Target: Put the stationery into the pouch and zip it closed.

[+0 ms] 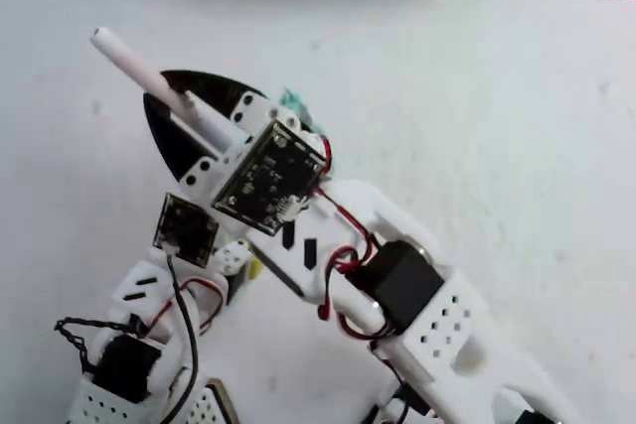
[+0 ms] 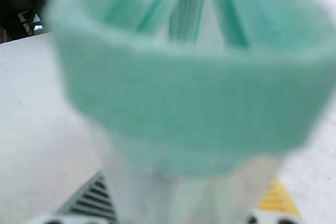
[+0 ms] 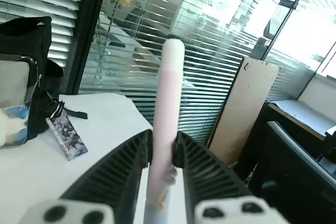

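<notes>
A long pale pink pen stands between the ridged black fingers of my right gripper, which is shut on it. In the high view the pen slants up and to the left between the black fingers of the right gripper. A small teal piece pokes out beside the right arm's wrist. In the left wrist view a teal felt-like band sits very close to the camera. The left arm's wrist lies just below the right arm's.
The white table has free room to the right and toward its far edge. The two arms come close together over the lower left part. In the right wrist view a black bag and a small card sit on a white surface before window blinds.
</notes>
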Robot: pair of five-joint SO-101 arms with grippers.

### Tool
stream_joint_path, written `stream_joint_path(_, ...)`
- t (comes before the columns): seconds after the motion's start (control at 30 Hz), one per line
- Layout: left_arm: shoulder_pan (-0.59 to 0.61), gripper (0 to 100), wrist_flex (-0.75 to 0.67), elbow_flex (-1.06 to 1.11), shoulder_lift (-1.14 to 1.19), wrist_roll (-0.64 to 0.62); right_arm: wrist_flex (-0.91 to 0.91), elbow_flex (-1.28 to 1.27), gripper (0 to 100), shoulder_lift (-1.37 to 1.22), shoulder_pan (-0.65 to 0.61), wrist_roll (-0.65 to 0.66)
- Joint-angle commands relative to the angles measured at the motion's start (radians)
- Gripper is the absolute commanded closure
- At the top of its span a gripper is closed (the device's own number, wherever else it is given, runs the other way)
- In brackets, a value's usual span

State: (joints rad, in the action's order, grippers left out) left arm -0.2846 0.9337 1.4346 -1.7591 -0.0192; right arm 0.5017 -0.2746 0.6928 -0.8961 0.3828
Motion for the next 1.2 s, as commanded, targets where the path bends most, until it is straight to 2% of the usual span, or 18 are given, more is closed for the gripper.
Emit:
stream_joint_path(0.0, -0.019, 77, -0.012, -0.003, 0.004, 0.006, -0.047, 0.035, 97.7, -0.021, 0.008, 0.008)
stream_joint_path(0.17, -0.013, 77, -0.014, -0.005, 0.004, 0.008, -0.025, 0.029, 98.1, -0.062, 0.042, 0.006)
stream_joint_path(0.43, -0.013, 77, -0.018, -0.005, 0.004, 0.002, 0.203, -0.008, 98.1, 0.048, 0.085, 0.005)
stream_joint_path(0.9, 0.030, 77, -0.020, -0.005, 0.004, 0.000, 0.216, -0.267, 98.1, 0.332, 0.090, 0.012)
stream_joint_path(1.17, 0.028, 77, -0.020, -0.005, 0.004, 0.000, 0.209, -0.296, 97.8, 0.292, 0.039, 0.012)
